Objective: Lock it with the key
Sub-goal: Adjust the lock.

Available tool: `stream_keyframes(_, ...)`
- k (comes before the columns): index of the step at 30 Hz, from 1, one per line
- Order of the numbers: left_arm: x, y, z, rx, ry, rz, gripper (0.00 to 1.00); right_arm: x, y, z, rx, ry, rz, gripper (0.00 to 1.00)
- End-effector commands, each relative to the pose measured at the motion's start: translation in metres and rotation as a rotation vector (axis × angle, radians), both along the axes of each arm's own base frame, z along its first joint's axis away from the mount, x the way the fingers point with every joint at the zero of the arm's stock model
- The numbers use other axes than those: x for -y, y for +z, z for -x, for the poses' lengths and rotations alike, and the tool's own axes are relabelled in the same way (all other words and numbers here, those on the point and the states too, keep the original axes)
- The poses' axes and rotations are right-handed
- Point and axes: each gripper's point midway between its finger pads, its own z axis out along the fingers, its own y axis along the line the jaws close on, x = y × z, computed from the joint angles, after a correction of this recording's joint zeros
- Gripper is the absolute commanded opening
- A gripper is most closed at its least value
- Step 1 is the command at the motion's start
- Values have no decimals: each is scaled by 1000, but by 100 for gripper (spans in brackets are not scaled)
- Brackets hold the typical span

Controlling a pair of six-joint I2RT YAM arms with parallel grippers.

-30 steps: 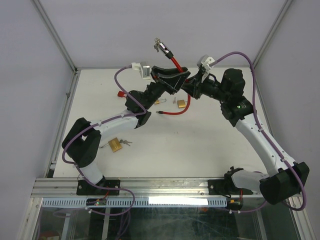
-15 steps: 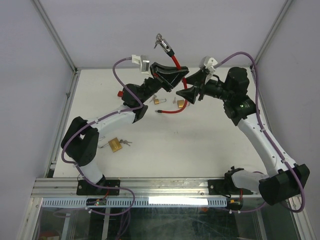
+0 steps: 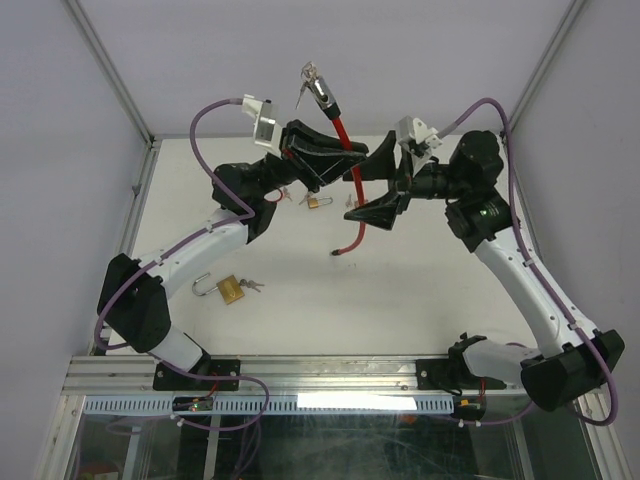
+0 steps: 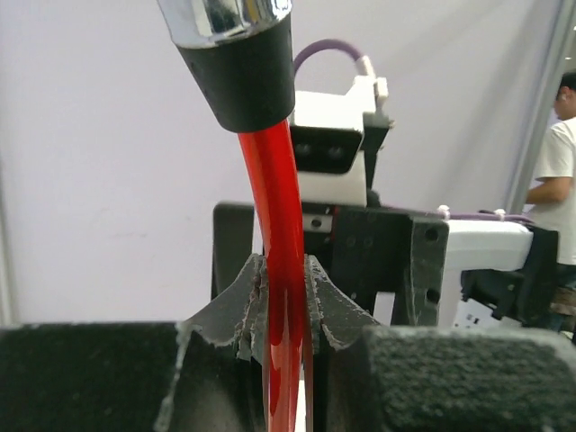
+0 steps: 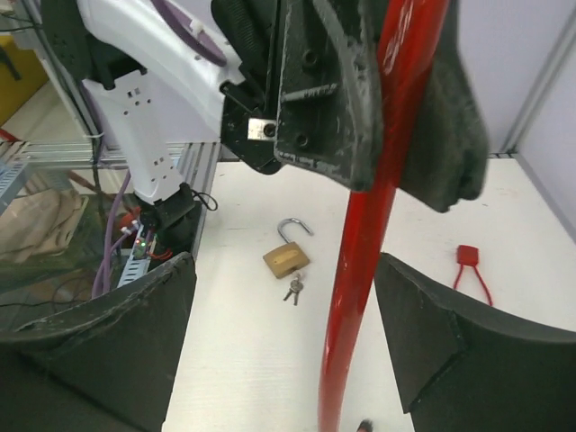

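My left gripper (image 3: 347,160) is shut on a red cable lock (image 3: 344,150) and holds it up in the air. In the left wrist view the red cable (image 4: 274,207) is pinched between both pads, with the black and chrome lock head (image 4: 238,63) above. A key bunch (image 3: 307,76) sticks out of that head. The cable's free end (image 3: 337,250) hangs just above the table. My right gripper (image 3: 385,195) stands open around the cable (image 5: 378,225), which passes close to one finger (image 5: 450,333) without being gripped.
A brass padlock (image 5: 286,259) with an open shackle and keys (image 5: 293,288) lies on the table, seen near the left arm as padlock (image 3: 231,291). Two small padlocks (image 3: 318,202) lie below the grippers. A red seal (image 5: 472,270) lies beside them.
My right gripper opened and let go of the red cable. My left gripper closed on the cable and raised it, so the lock head and keys moved up and left.
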Motion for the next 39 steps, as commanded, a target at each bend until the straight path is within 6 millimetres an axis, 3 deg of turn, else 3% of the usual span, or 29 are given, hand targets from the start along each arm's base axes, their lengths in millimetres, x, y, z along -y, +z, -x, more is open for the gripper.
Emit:
stream_keyframes(1, -15, 39, 44, 105, -128, 59, 0, -13, -4, 2, 34, 36, -13, 81)
stream_keyframes(4, -16, 42, 49, 115, -159, 48, 0, -18, -3, 3, 46, 63, -18, 69)
stream_keyframes(5, -15, 43, 51, 119, -167, 44, 0, -19, -3, 6, 48, 86, -17, 60)
stream_keyframes(8, -14, 42, 55, 137, -193, 22, 0, -18, -1, 18, 66, 143, -19, 17)
stream_keyframes(10, -13, 41, 54, 138, -196, 14, 0, -16, 2, 23, 85, 147, -26, 0)
stream_keyframes(12, -12, 40, 48, 125, -180, 19, 2, -14, 6, 19, 87, 100, -31, 0)
stream_keyframes(17, -17, 33, 23, 64, -5, 83, 43, -9, 15, 5, 80, -22, -23, 0)
stream_keyframes(19, -15, 28, 20, 62, 18, 85, 50, -10, 15, 4, 59, -24, -35, 0)
stream_keyframes(25, -3, 19, 23, 69, -16, 88, 50, -12, 13, 1, 14, -10, -72, 0)
stream_keyframes(32, -4, 24, 26, 93, -30, 141, 37, -15, 7, -6, 100, -10, -113, 0)
stream_keyframes(35, -5, 26, 25, 95, -24, 147, 36, -15, 6, -8, 117, -11, -121, 0)
stream_keyframes(36, -5, 27, 25, 94, -23, 147, 36, -15, 3, 2, -2, 29, -116, 0)
stream_keyframes(39, -5, 29, 25, 94, -22, 150, 32, -15, 0, 6, -32, 46, -103, 0)
